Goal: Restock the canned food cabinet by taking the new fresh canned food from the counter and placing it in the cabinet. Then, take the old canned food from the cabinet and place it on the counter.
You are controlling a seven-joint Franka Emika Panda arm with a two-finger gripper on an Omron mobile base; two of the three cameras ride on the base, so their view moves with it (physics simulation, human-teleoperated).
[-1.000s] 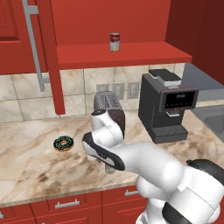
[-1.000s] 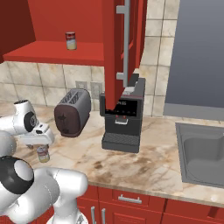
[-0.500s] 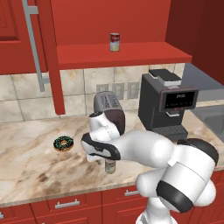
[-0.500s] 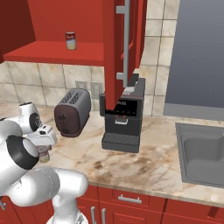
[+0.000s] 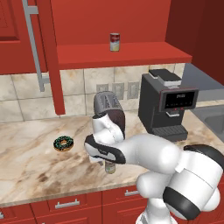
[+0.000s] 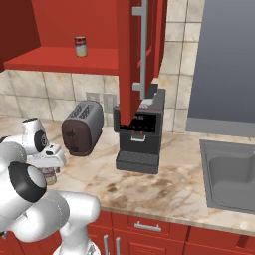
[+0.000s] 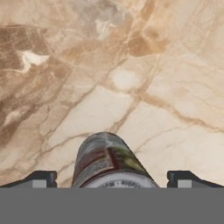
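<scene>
Pincer (image 7: 112, 177) astride new tin (image 7: 109, 159)

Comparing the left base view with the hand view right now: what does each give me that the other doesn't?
Left base view alone: the old canned food on the cabinet shelf, the donut, toaster and coffee machine.

Hand view alone: the gripper fingers standing apart on either side of the tin.

Both: the new fresh canned food on the counter.

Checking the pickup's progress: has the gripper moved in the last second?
Yes. In the left base view the gripper has come down onto the green-label can, nearer the counter, while the toaster stays put.
</scene>
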